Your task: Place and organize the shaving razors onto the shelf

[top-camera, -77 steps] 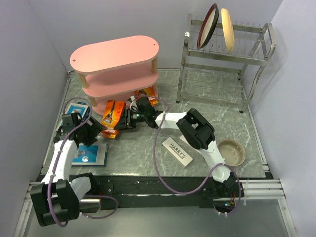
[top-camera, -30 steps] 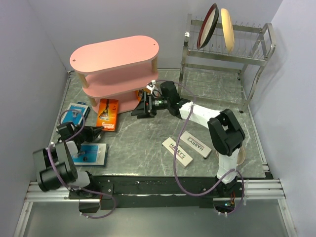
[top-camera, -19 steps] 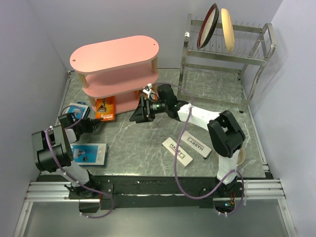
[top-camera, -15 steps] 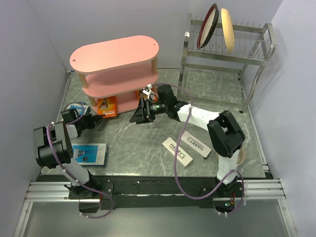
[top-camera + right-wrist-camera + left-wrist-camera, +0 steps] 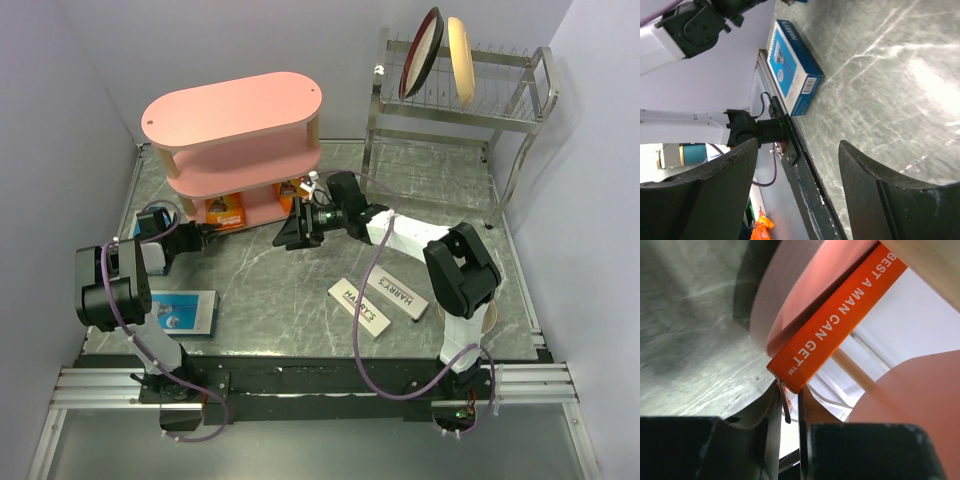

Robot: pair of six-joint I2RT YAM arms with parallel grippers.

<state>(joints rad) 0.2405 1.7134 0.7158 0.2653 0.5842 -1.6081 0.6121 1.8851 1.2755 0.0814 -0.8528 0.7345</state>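
Your L tool (image 5: 789, 412), jaws a slit around the hang tab (image 5: 785, 401) of the orange razor card (image 5: 835, 325) (gripped or freed: can't tell), lies low since the card sits flat on the bottom tier of the shelf (image 5: 230, 112); R tool (image 5: 797, 150) gapes empty, standing clear.

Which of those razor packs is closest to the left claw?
The orange card pack lettered BEST A MAN CAN GET, at the pink oval shelf's bottom tier: it alone has an edge between the left gripper's fingers.
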